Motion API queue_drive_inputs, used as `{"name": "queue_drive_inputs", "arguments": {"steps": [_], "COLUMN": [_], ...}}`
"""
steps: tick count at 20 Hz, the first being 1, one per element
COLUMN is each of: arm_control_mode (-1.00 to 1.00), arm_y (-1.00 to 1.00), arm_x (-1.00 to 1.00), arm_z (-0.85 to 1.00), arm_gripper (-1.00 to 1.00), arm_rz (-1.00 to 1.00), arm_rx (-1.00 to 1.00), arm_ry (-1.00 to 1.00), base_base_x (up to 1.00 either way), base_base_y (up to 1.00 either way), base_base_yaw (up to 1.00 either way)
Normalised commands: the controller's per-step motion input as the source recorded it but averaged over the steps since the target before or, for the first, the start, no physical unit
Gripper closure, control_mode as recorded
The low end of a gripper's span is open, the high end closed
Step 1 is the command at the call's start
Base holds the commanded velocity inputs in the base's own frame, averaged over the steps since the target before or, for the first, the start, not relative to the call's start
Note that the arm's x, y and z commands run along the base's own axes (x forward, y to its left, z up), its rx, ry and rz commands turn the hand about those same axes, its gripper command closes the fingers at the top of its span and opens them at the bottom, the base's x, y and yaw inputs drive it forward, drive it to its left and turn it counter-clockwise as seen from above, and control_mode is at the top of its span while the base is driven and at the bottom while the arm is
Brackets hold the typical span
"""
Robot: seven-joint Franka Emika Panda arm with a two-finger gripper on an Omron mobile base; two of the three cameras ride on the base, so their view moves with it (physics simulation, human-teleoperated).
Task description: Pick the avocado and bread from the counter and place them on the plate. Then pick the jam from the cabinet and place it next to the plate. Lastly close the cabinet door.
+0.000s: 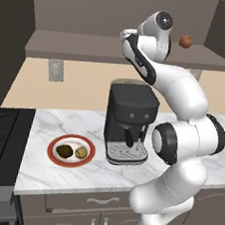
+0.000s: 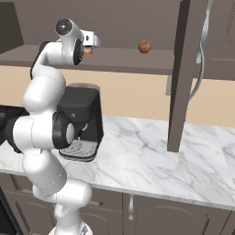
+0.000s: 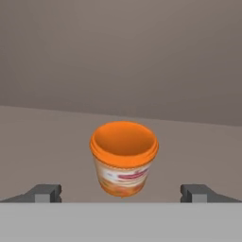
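With avocado (image 1: 65,151) and bread (image 1: 81,152) both lying on the red-rimmed plate (image 1: 53,156) at lower left of the left base view, first part judged done. Now reaching into the open cabinet (image 2: 119,58): jam (image 3: 124,158) upright on the shelf at centre of the hand view, framed between gripper (image 3: 122,193) fingertips spread wide, clamped on nothing. Left to do: grasping jar, setting beside plate, shutting cabinet door (image 2: 183,73), right of centre in right base view.

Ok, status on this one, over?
Pincer open, lined up on jam in cabinet. Avocado, bread on plate. Nothing in the way.
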Motion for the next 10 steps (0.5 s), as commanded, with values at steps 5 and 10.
{"name": "queue_drive_inputs", "arguments": {"steps": [5, 10], "arm_control_mode": [-1.0, -1.0], "arm_y": [0.0, 0.03], "arm_x": [0.12, 0.1], "arm_z": [0.0, 0.0], "arm_gripper": [-1.0, -1.0], "arm_rz": [0.0, 0.0], "arm_rx": [0.0, -0.01], "arm_ry": [0.0, 0.0], "base_base_x": [0.0, 0.0], "base_base_y": [0.0, 0.0], "base_base_yaw": [0.0, 0.0]}}
